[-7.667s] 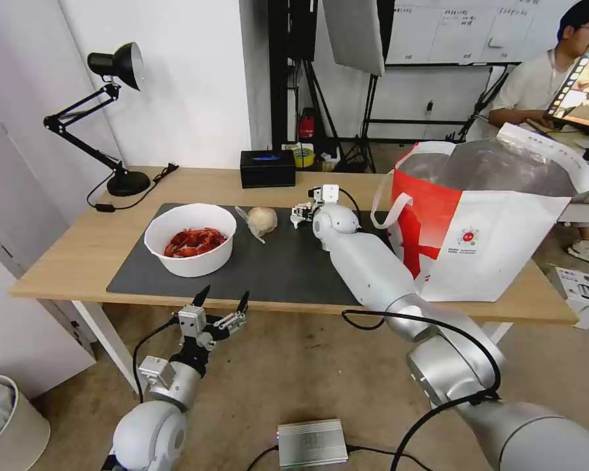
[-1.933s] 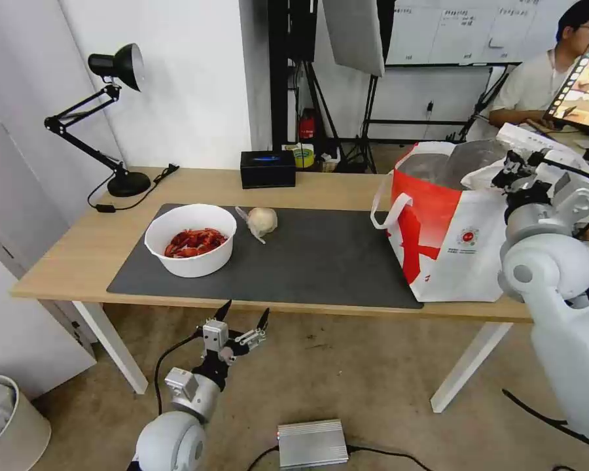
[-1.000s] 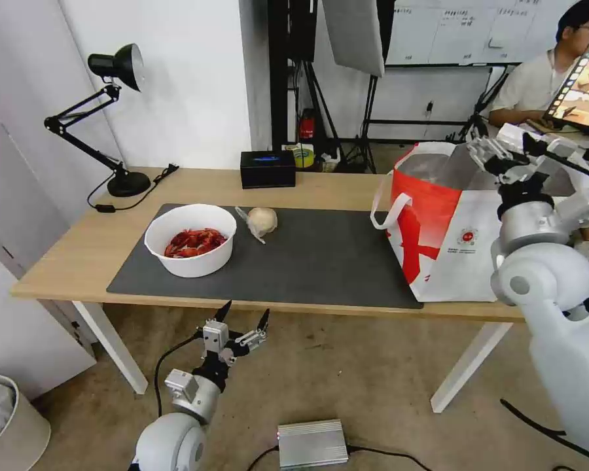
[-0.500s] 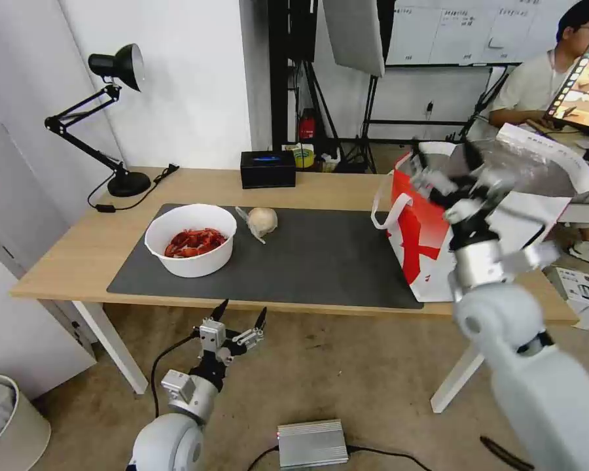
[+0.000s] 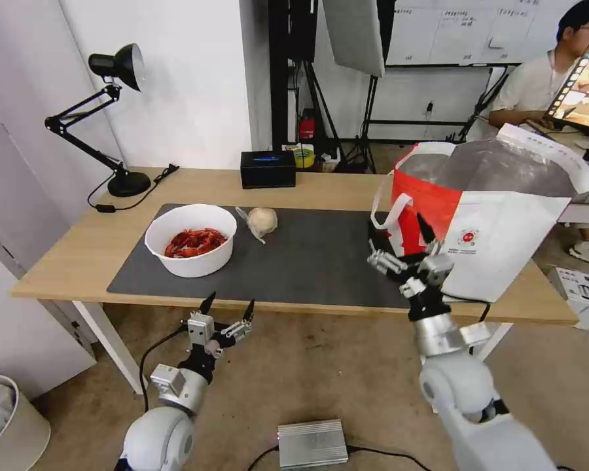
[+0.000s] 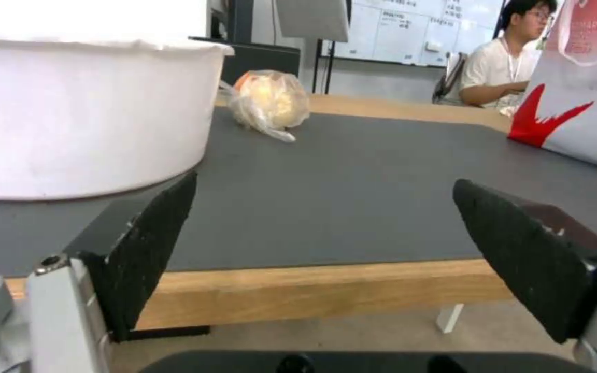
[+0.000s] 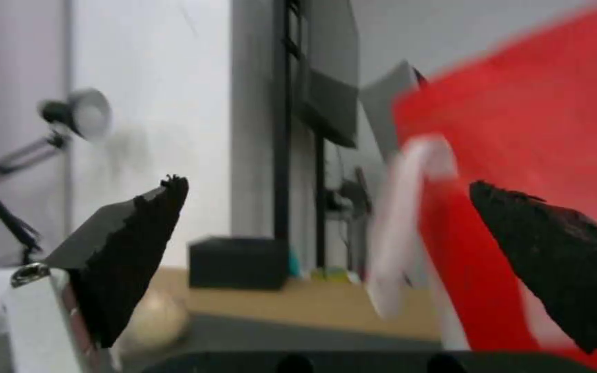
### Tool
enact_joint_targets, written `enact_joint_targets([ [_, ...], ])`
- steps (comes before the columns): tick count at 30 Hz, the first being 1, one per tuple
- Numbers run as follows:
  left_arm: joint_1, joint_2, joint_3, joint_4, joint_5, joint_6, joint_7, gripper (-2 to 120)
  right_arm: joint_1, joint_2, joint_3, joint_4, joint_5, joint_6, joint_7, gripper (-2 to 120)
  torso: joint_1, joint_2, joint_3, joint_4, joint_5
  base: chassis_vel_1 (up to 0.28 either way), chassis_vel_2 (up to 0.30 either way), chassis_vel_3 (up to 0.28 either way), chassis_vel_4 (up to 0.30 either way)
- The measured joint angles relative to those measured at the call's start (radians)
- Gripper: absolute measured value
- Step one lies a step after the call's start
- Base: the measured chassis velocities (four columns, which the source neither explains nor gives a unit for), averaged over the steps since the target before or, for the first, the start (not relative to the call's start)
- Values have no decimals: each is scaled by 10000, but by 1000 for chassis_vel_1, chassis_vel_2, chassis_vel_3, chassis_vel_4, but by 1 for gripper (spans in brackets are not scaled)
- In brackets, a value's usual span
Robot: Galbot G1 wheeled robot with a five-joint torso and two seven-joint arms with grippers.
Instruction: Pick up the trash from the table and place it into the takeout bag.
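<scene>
A: Head view, item one?
B: I log the bowl (image 5: 190,239) on the table (image 5: 65,252): rigid, likely shell-heavy; take its rim. Right gripper (image 5: 404,252) spread beside the takeout bag (image 5: 504,242)

A: Left wrist view?
B: Left gripper (image 6: 326,248) spread in front of the table edge; wrapped lump (image 6: 271,103) soft, slippery; pinch the wrap

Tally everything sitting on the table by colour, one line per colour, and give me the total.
White: 1, the bowl of red crayfish shells
Beige: 1, the wrapped lump
White-and-red: 1, the takeout bag
Black: 2, the desk lamp and the small box
Dark grey: 1, the mat
Total: 6
</scene>
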Motion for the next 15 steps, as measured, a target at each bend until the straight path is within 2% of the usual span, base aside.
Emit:
enact_joint_targets([
  [6, 27, 29, -119, -15, -110, -35, 160, 100, -465, 293, 301, -78, -211, -49, 263, 100, -1, 0, 0, 1, 0, 0, 0, 0, 0],
  [15, 50, 154, -233, -176, -435, 0, 356, 100, -1166, 713, 553, -192, -427, -874, 828, 100, 0, 0, 0, 0, 2, 0, 0, 0, 0],
])
